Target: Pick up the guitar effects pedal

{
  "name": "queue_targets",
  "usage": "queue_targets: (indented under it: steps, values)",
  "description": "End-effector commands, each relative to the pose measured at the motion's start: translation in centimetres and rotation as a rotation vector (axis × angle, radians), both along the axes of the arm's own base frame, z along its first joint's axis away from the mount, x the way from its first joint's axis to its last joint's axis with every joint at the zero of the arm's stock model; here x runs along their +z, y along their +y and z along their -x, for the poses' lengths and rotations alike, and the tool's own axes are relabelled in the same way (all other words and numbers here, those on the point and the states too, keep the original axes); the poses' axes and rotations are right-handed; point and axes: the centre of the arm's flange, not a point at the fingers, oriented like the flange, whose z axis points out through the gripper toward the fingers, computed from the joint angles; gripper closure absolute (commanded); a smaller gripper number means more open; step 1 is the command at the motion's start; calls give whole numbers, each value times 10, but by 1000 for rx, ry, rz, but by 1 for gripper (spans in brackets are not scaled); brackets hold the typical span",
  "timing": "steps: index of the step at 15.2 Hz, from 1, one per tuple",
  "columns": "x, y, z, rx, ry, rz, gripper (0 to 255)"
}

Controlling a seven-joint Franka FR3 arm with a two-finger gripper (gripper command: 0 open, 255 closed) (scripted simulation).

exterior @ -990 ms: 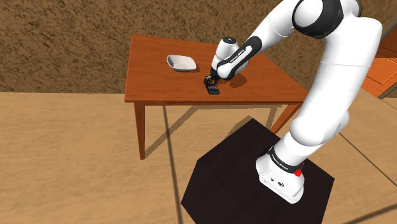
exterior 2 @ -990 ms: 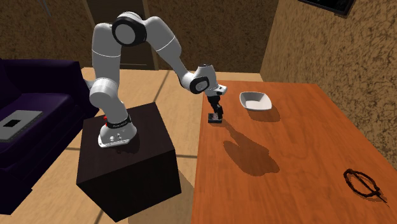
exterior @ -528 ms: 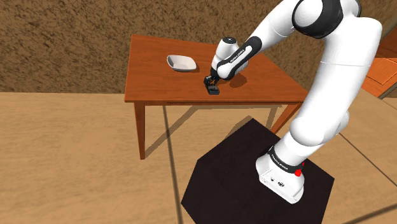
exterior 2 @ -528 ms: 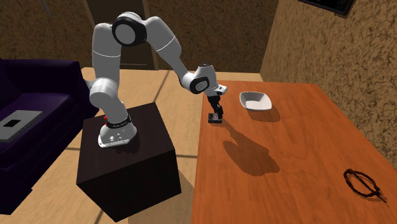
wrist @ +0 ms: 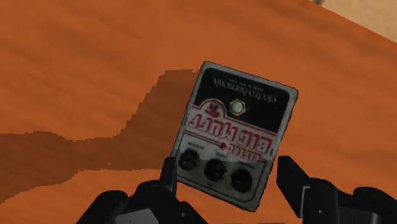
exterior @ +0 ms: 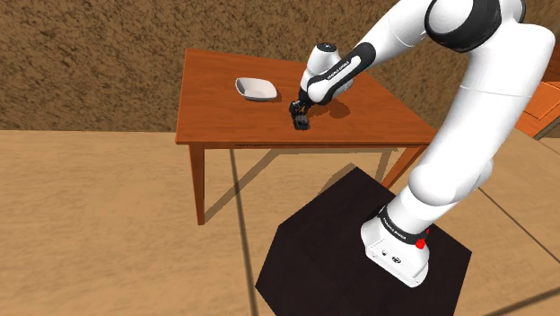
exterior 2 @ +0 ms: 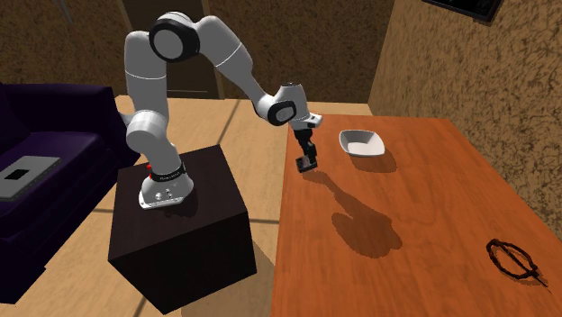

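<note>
Both fingers of our gripper (wrist: 228,175) clasp the pedal (wrist: 240,121) — a moment ago on the table (wrist: 76,76), now hanging clear — so the lift looks underway.

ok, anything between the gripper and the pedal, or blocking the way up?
Nothing visible. The gripper clasps the pedal at its knob end. The white dish sits apart on the table, off to one side.

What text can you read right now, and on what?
"electro-harmonix": upside down on the face of the pedal, clasped by the gripper.
"LITTLE BIG MUFF": red, on the same face.
Knob labels and lettering on the arm base: too small to read.
</note>
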Motion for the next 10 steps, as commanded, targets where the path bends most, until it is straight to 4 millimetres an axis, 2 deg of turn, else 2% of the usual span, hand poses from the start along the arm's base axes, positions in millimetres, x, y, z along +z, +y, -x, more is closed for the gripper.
queue_targets:
  steps: [1,8,10]
  values:
    - [10,1,0,0,0,0,255]
    - [47,1,0,0,0,0,255]
    - [48,1,0,0,0,0,255]
